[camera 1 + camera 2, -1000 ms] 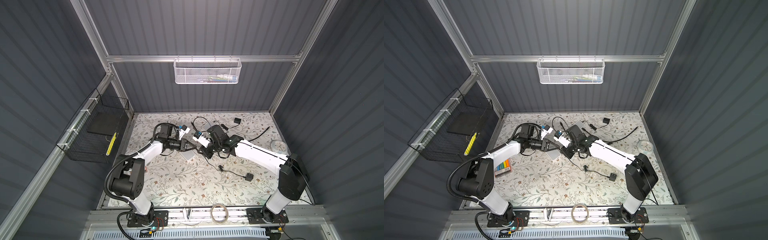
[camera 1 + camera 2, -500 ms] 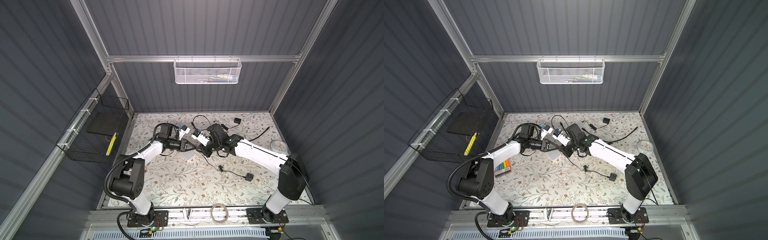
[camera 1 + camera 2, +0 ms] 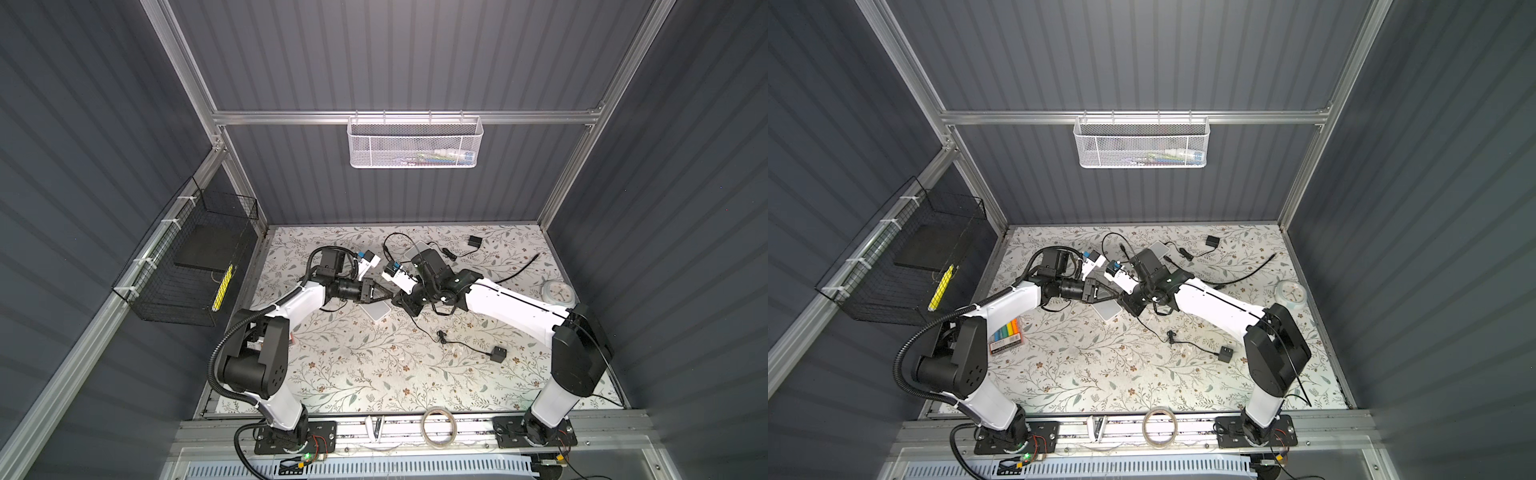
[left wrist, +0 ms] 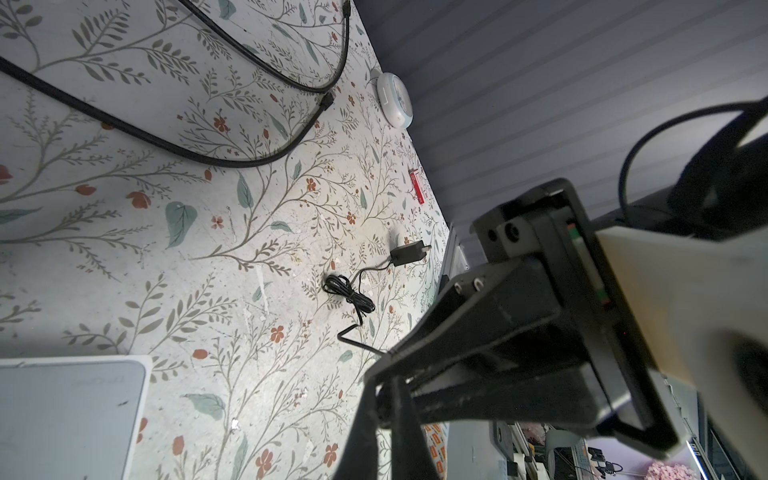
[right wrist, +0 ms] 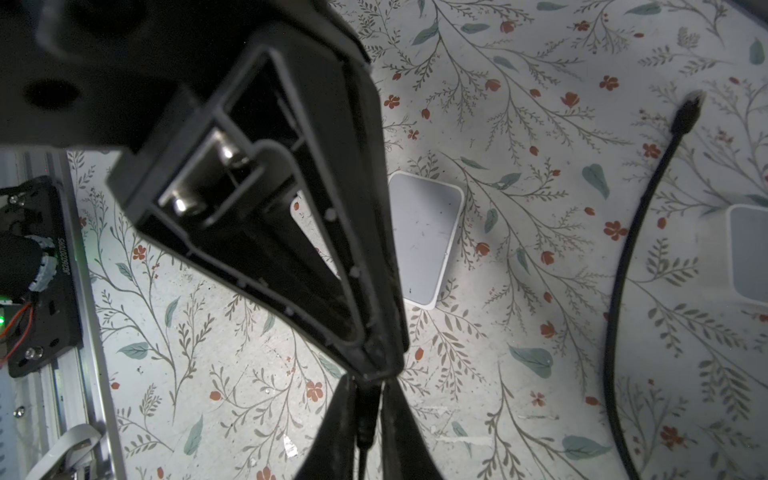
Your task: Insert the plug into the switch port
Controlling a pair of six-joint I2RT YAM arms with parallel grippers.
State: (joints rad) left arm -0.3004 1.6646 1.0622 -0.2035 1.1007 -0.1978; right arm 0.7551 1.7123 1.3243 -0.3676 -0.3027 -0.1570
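Both grippers meet tip to tip above the mat, over a flat white switch (image 3: 377, 311) (image 3: 1109, 311) (image 5: 424, 243) (image 4: 62, 415). The small black plug (image 5: 368, 409) is at that meeting point, on a thin black cable (image 3: 424, 330). My right gripper (image 5: 368, 399) (image 3: 401, 301) (image 3: 1130, 302) is shut on the plug's body. My left gripper (image 4: 384, 397) (image 3: 389, 296) (image 3: 1121, 296) is shut on its dark end. The switch's port does not show in any view.
A second white box (image 3: 417, 251) lies at the back. The thin cable runs to a black adapter (image 3: 497, 354). Also here: another adapter (image 3: 473, 241), a thick black cable (image 3: 519, 270), a round clock (image 3: 557, 293), a marker box (image 3: 1005, 334), a tape roll (image 3: 436, 424) and wall baskets (image 3: 187, 266).
The right gripper's jaws have drawn together onto the plug. Both arms stay about where they were, tips touching above the switch.
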